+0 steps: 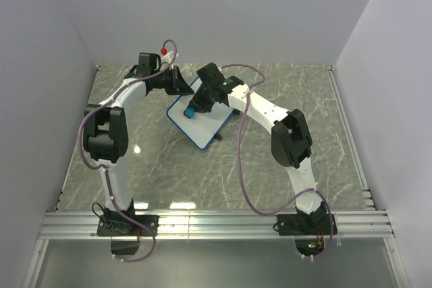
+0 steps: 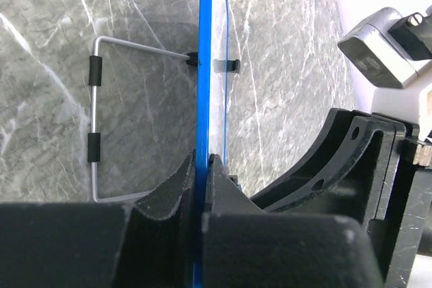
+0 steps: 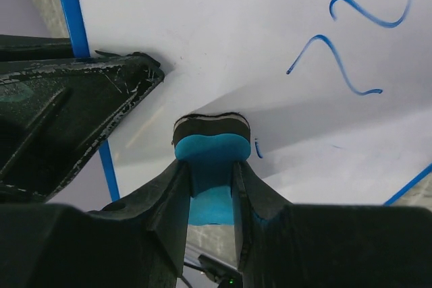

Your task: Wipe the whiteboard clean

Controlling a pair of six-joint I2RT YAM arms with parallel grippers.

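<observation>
Where there's room: bare marble table (image 1: 169, 173) on the near side of the whiteboard (image 1: 208, 129), which sits angled mid-table.
Left gripper (image 2: 202, 161): fingers clamped on the board's blue edge, blocking that side.
Right gripper (image 3: 210, 166): squeezing the blue eraser (image 3: 210, 141), felt against the white face.
Marks: blue squiggles (image 3: 337, 65) further along.
Behind: wire stand (image 2: 94, 99).
Hard to see: board's far corner, under the arms.

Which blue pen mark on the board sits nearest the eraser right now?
The tiny blue tick right beside the eraser. The wavy line and the curl above it lie much farther off across the whiteboard.
</observation>
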